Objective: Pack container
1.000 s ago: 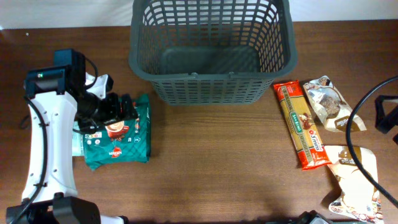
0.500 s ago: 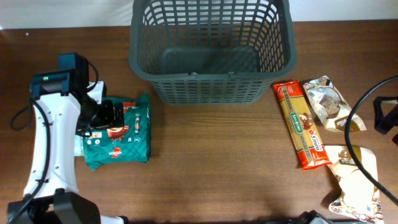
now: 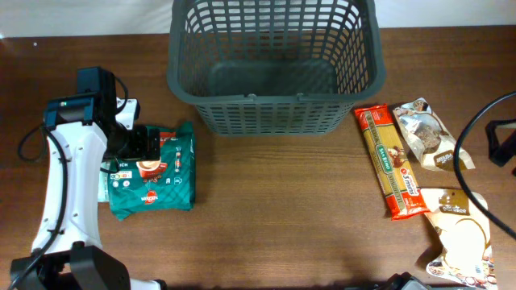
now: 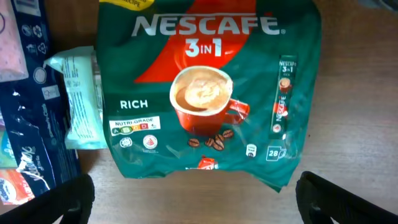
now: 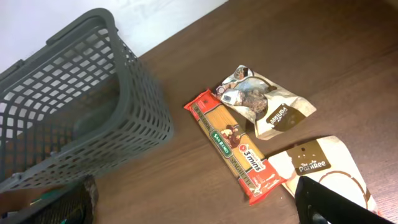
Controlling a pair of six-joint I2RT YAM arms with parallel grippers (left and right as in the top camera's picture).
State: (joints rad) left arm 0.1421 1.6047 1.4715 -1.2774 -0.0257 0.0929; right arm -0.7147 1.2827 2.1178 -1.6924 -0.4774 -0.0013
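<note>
Jaws on both arms gape empty; left arm (image 3: 68, 169) partly hides coffee packet (image 3: 161, 185); container (image 3: 274, 68) cropped at top.

container (image 3: 274, 121) far rim cropped; coffee bag (image 3: 157, 184) top under left tool (image 3: 157, 143)

The brown wooden table (image 3: 282, 217) carries a grey basket (image 3: 274, 117) at the back and a green coffee bag (image 3: 153, 185) on the left. On the right lie a spaghetti packet (image 3: 393, 165), a brown pouch (image 3: 425, 133) and a white pouch (image 3: 463, 238).

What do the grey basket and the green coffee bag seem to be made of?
The basket looks like moulded dark grey plastic, matte: uniform lattice walls, thick rim. The Nescafé bag seems to be glossy plastic film: it wrinkles and shines in places.
</note>
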